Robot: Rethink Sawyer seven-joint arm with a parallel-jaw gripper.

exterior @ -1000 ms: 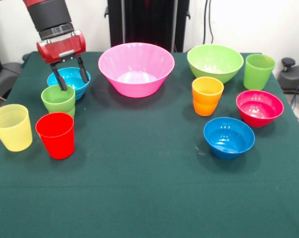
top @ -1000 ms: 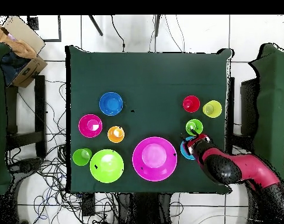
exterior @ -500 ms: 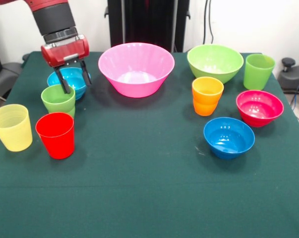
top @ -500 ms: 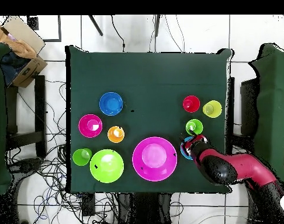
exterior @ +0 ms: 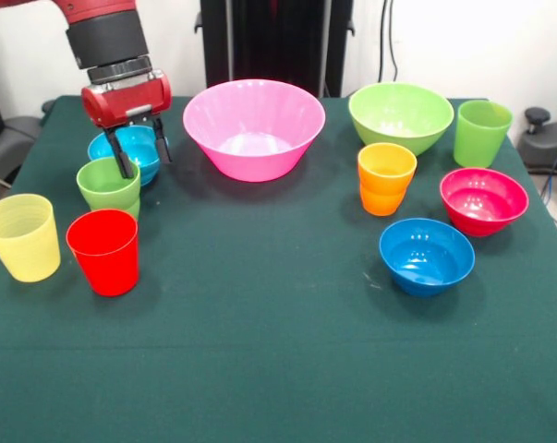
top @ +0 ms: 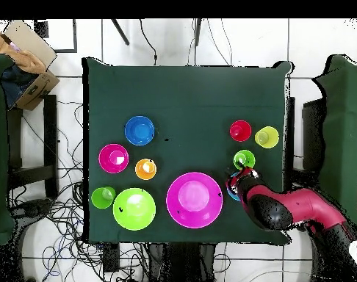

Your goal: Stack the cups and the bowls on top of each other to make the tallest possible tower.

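While every bowl sat empty, the gripper [exterior: 140,155] hung spread apart over the light blue bowl [exterior: 138,148], all unstacked.

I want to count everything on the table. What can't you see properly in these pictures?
- Light blue bowl: front view, partly behind the hand and small green cup; overhead view, almost all under the arm.
- Orange cup: a ridge halfway down; whether it is one cup or two nested is unclear.
- Arm: upper part cut off by the front view's top edge.

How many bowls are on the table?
5: large pink plastic bowl mid-back, lime green bowl to its right, magenta bowl far right, dark blue bowl before it, light blue bowl under the gripper.
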